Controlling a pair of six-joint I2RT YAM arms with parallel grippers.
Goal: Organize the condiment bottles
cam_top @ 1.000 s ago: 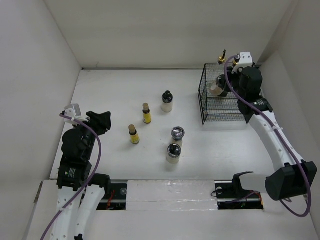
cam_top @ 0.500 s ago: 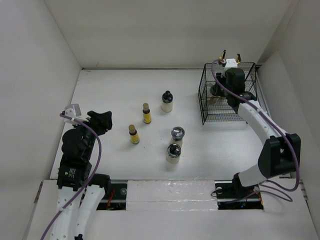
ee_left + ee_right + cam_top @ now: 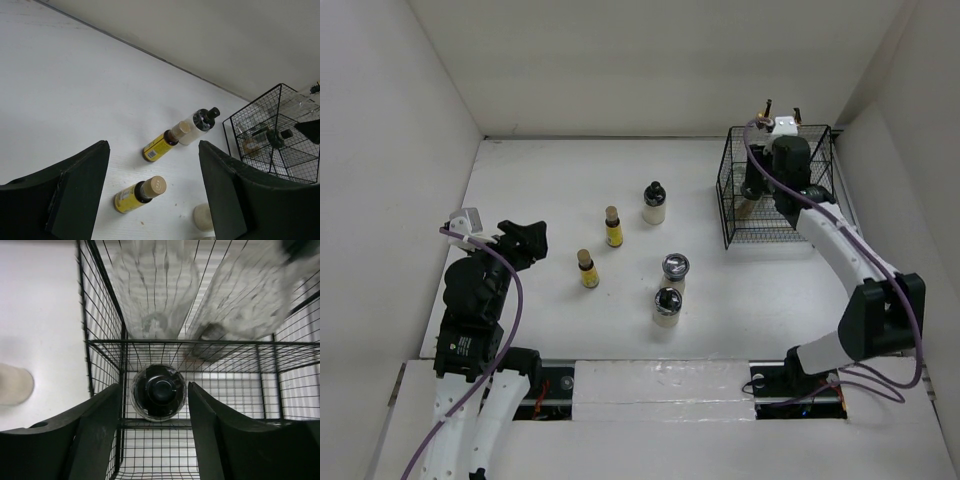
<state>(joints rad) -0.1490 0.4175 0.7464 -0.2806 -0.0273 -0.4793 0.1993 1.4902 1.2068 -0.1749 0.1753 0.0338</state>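
Right gripper (image 3: 155, 387): I see jaws apart, straddling a jar (image 3: 158, 394) in the far-right basket (image 3: 100, 342).
Left gripper (image 3: 152, 150): apart, empty.
Table (image 3: 540, 170): white, with white walls (image 3: 650, 60) around it.

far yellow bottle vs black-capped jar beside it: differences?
The far yellow bottle is slim with a tan cap; the black-capped jar is wider, with cream contents. The far yellow bottle stands left of the black-capped jar and nearer the front. Both are upright on the table, outside the wire basket.
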